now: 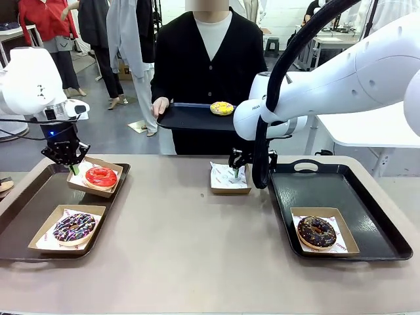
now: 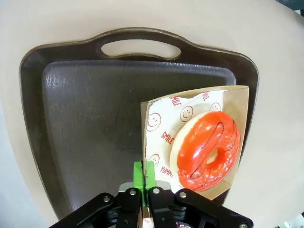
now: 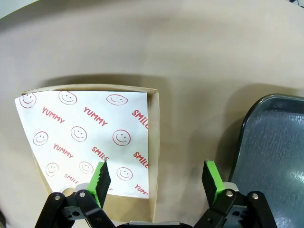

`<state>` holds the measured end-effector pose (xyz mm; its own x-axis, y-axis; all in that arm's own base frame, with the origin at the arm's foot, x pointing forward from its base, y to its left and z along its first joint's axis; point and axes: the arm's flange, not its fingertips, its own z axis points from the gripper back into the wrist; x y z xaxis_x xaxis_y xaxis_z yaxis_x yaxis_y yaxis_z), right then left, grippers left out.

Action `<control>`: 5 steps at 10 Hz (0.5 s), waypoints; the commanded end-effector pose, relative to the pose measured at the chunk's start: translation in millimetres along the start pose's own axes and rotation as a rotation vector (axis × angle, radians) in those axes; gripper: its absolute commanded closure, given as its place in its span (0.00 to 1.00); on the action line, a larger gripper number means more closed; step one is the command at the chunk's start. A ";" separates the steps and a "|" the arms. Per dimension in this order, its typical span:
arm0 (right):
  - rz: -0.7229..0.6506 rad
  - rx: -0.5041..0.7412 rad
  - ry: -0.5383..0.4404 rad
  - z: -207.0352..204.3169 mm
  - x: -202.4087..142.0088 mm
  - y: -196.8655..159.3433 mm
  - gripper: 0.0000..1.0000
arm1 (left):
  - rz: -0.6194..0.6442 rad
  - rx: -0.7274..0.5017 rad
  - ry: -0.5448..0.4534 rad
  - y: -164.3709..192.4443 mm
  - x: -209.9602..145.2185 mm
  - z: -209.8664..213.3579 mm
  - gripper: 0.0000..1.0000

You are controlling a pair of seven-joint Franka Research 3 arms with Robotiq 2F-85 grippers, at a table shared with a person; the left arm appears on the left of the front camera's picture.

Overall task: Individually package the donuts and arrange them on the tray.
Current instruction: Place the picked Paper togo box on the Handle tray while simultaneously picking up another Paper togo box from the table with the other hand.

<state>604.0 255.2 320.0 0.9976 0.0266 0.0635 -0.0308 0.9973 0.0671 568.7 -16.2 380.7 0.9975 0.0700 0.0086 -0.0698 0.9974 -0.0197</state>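
Tabletop: left tool (image 2: 143,176) pinches red donut's box (image 2: 237,102) (right tool (image 3: 156,180) spread).

1. The front view looks slantingly down across the table (image 1: 184,243) toward the person (image 1: 209,72) at its far side.
2. The left wrist view looks steeply down, close over the left tray (image 2: 85,118) and red-glazed donut (image 2: 209,149).
3. The right wrist view looks down, close over the empty paper-lined box (image 3: 90,137) beside the right tray (image 3: 275,152).
4. The front view also shows both of these spots.
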 end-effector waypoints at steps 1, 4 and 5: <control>-0.002 -0.033 -0.030 -3.0 6.2 3.1 0.00 | 0.029 0.002 -0.004 -3.5 7.0 -0.2 0.99; 0.003 -0.034 -0.025 -3.2 6.4 3.4 0.00 | 0.012 0.010 0.000 -4.1 8.6 -1.5 0.99; 0.010 -0.034 -0.024 -3.4 5.9 3.3 0.60 | 0.008 0.009 0.006 -4.3 8.7 -1.9 0.61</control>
<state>603.9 255.5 319.6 0.9976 0.0273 0.0634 -0.0315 0.9973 0.0658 573.1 -16.7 376.3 0.9973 0.0735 0.0035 -0.0734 0.9971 -0.0196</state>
